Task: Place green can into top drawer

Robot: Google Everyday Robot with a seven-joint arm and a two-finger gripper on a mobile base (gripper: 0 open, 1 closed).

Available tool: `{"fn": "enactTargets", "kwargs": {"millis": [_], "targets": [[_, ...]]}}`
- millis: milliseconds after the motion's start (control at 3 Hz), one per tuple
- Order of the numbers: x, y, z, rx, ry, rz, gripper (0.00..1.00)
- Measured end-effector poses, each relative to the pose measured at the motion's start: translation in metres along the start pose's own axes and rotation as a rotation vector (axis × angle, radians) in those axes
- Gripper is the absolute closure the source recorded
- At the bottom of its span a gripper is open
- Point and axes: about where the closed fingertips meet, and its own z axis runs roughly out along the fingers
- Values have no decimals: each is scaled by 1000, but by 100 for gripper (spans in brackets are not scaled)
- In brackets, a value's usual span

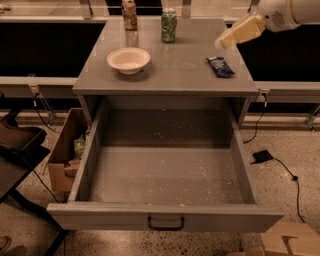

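The green can (169,25) stands upright at the back of the grey cabinet's top, right of centre. The top drawer (165,172) is pulled fully open toward me, empty, with a speckled floor and a dark handle (165,223) on its front panel. My gripper (223,41) hangs from the white arm at the upper right, above the cabinet's right edge, to the right of the green can and well apart from it. It holds nothing that I can see.
A brown-orange can (129,8) stands left of the green can. A white bowl (128,60) sits on the left of the cabinet top, a dark blue packet (220,66) on the right. A cardboard box (67,150) stands left of the drawer; cables lie on the floor at right.
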Motion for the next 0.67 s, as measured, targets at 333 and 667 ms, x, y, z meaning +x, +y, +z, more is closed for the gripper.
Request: {"fn": "enactTargets", "kwargs": {"millis": [333,667], "targets": [[-19,-22,-1,34,-58,6,0],[-19,-22,-1,34,-58,6,0]]}}
